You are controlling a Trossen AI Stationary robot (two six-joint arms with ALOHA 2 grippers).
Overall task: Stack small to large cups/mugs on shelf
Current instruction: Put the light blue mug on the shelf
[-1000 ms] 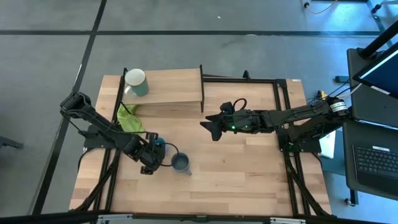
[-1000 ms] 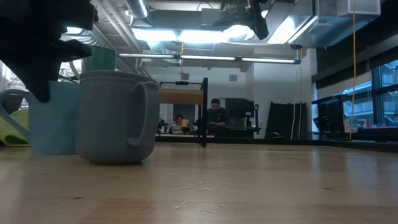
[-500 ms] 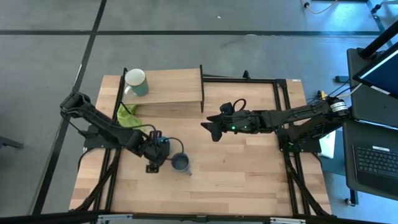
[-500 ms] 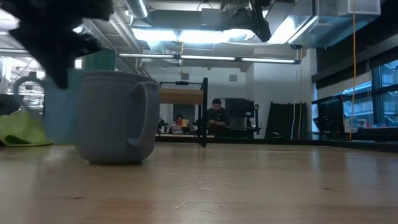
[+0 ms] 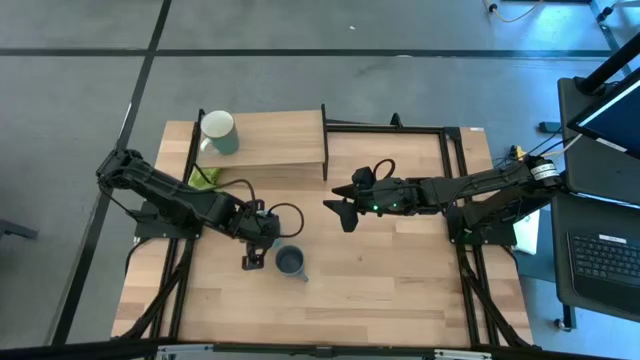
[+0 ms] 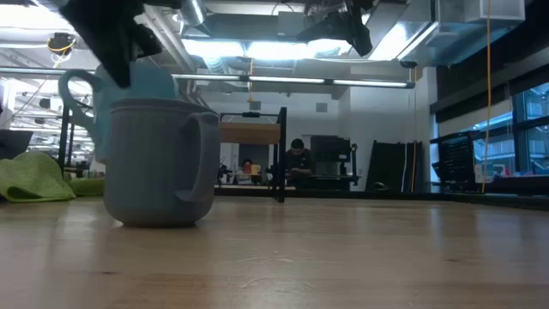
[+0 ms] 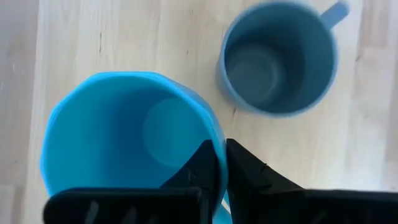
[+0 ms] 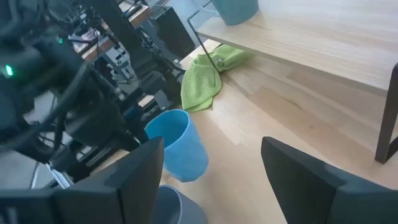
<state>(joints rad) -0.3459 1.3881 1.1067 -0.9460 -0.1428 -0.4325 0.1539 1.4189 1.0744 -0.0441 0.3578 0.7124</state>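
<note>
**Ana:** Wooden tabletop [image 5: 400,280] all round, an office room behind it. Start at the left gripper [image 7: 221,163] — what has it got?

**Ben:** Its fingers are pinched on the rim wall of the light blue mug [image 7: 127,140], one inside, one outside. In the low view that mug hangs clear of the table, just behind the dark grey-blue mug [image 6: 159,161], which stands on the tabletop.

**Ana:** So the grey one is right beside it?

**Ben:** Just beside, not touching, as far as the left wrist view shows. I'd lift higher before swinging toward the shelf [image 5: 275,140], so the base clears that neighbour's rim.

**Ana:** And the shelf?

**Ben:** The pale green mug [image 5: 218,131] sits at its left end. The lime-green cloth [image 8: 208,71] lies on the table beside the shelf.

**Ana:** Any risk?

**Ben:** A one-wall pinch lets a mug tilt, I think; move slowly and keep it level.

**Ana:** The right gripper [image 8: 214,171]?

**Ben:** Waiting mid-table, fingers well apart, holding nothing.
</note>
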